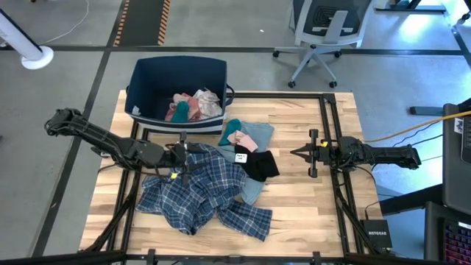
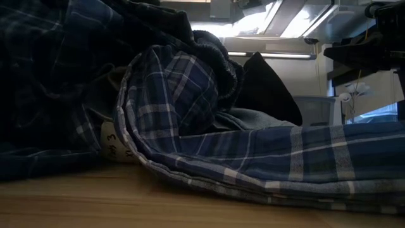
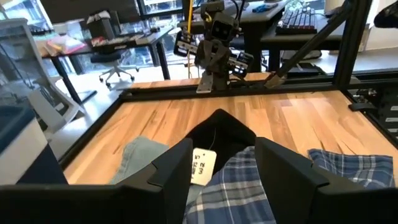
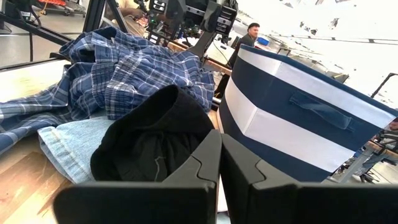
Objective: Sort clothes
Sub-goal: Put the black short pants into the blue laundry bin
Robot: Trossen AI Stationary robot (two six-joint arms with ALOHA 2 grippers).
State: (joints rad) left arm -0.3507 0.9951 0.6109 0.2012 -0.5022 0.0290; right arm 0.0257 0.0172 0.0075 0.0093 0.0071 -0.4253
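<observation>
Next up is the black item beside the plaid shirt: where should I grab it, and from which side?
Judging from the high view, take the small black item from above at its right-hand part, which lies bare on the table toward the right gripper. Its left edge touches the plaid shirt and bears a white tag, so gripping there risks catching the shirt.

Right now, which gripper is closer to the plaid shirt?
Left. The left gripper is over the plaid shirt; the right gripper hangs apart, beyond the black item.

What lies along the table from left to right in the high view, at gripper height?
Left gripper over the large blue-white plaid shirt → small black garment → bare wooden table → right gripper.
</observation>
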